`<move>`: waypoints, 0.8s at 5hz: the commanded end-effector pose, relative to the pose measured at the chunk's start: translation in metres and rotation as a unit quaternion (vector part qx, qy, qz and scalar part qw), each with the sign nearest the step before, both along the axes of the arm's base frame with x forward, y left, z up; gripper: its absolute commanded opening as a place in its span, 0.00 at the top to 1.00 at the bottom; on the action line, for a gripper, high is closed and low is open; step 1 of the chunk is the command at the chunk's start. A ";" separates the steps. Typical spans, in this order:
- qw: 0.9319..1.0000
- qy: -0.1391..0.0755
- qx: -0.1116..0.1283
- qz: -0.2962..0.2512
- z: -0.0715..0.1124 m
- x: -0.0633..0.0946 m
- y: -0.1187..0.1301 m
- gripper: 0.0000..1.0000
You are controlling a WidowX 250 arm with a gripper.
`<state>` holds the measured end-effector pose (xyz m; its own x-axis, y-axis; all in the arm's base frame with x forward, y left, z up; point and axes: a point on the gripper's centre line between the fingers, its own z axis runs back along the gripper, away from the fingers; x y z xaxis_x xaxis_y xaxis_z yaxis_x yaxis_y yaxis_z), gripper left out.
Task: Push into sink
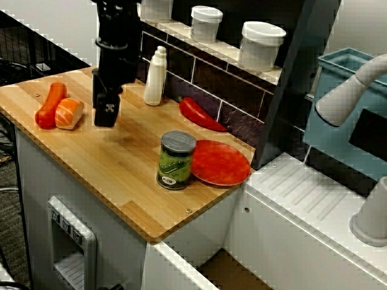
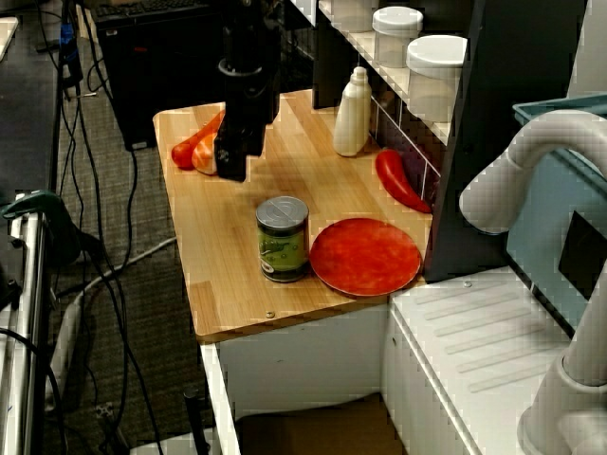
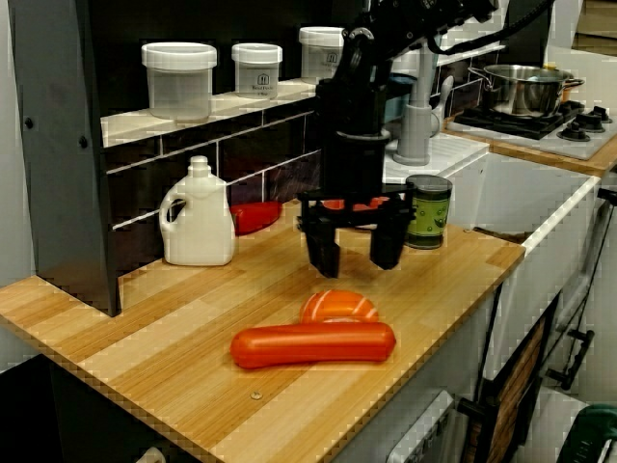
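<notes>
Gripper [image 3: 354, 249]: jaws spread, empty, above worktop [image 1: 121, 163] centre. Green can [image 1: 176, 160]: upright near the sink-side edge, touching red plate [image 1: 221, 163]. Sink [image 3: 540, 207]: beyond that edge.

A light, striped-grain wooden counter [image 1: 109, 163] carries a round red plate [image 1: 221, 162]. At its nine o'clock stands a green-labelled can with a grey ribbed lid [image 1: 176, 159]; at its twelve o'clock lies a glossy red pepper [image 1: 199, 114]. The orange sausage [image 3: 313, 344] and the orange, white-striped salmon piece [image 3: 338, 306] sit beside a black gripper [image 3: 354, 253]. The plastic bottle [image 3: 198, 214] is white.
</notes>
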<state>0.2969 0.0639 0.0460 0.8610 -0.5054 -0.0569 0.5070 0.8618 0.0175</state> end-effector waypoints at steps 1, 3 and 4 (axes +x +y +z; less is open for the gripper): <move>0.998 -0.006 0.017 -0.056 0.005 0.007 -0.041 0.00; 0.992 0.014 -0.002 -0.123 0.000 0.003 -0.073 0.00; 0.989 0.024 -0.020 -0.145 0.001 -0.002 -0.097 0.00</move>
